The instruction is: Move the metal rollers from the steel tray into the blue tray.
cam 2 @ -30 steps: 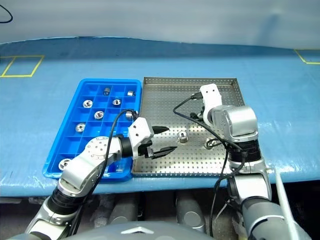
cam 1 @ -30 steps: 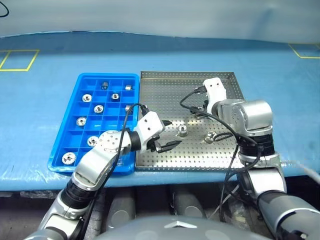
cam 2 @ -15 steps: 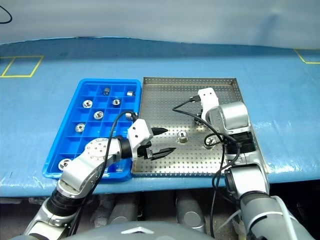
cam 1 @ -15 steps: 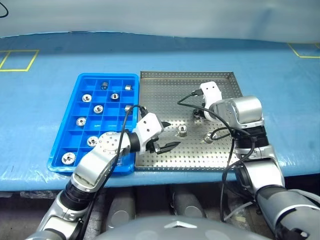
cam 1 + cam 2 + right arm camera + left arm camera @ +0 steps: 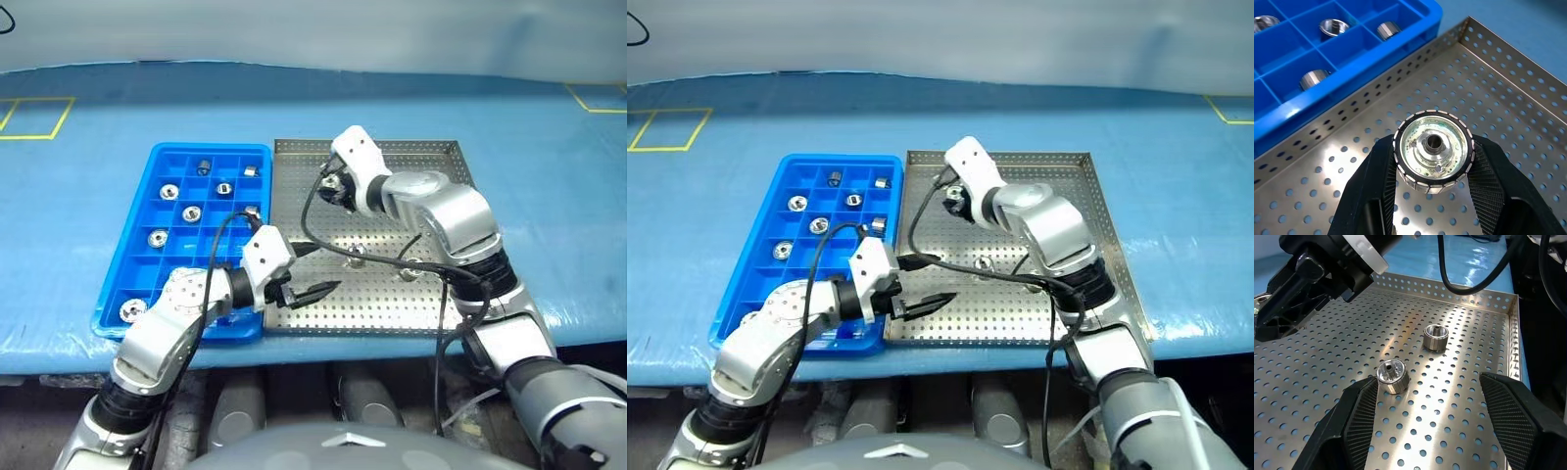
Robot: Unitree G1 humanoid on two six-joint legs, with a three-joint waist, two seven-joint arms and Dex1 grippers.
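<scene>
Robotics test lab: blue-covered surface [image 5: 98, 117], yellow taped squares [image 5: 34, 117] at 10 and 2 o'clock, grey backdrop [image 5: 313, 29] behind.

Colours we see
Silver perforated steel tray [image 5: 431, 166]; bright blue tray [image 5: 137, 245]; shiny silver metal rollers [image 5: 1436, 337]; black-fingered right tool [image 5: 1432, 191].

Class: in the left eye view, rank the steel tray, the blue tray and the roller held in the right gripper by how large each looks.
1. steel tray
2. blue tray, narrower
3. metal roller pinched in the right gripper, by far the smallest, though lifted slightly nearer the camera.
</scene>
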